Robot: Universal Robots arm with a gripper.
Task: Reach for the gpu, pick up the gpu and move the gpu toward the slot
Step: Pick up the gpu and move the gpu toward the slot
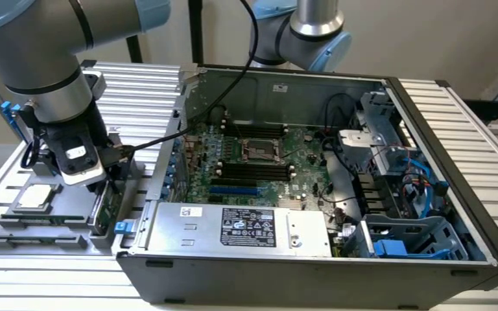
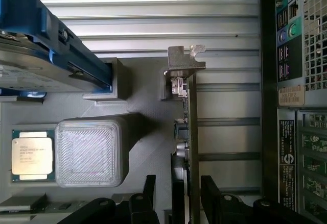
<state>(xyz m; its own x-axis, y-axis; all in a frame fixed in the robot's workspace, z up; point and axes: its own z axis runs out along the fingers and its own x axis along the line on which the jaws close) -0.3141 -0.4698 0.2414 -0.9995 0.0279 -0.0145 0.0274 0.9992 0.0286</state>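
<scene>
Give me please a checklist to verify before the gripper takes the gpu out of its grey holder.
1. The gpu stands on edge in the grey holder: ok.
2. The gripper is lined up over the gpu, one side of it on each face of the card: ok.
3. Gripper closed on the gpu: not ok, it is open, with a gap beside the card.
4. The blue slot on the motherboard looks empty: ok.
5. The black cable hangs free of the case wall: cannot tell.
</scene>
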